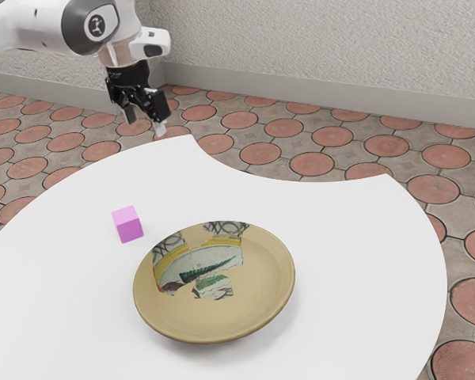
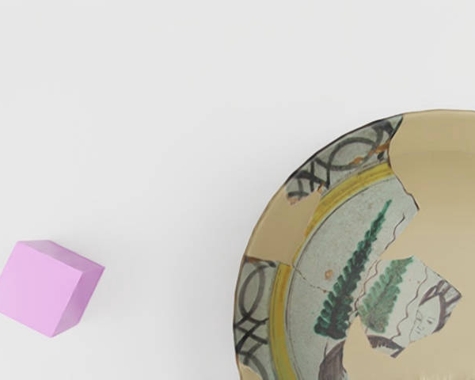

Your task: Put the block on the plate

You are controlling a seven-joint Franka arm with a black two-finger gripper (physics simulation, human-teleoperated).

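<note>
Over the far edge of the table in the exterior view, my gripper hangs high with its fingers apart and nothing between them. A small pink-purple block lies on the white tabletop, apart from the tan plate, on the side toward the exterior view's left. Painted fragments with green leaves and a yellow band decorate the plate. The wrist view has the block and part of the plate, with bare tabletop between them. Nothing rests on the plate.
The white table has a rounded outline with a curved notch in its far edge. Beyond it are a floor of reddish round tiles and a pale textured wall.
</note>
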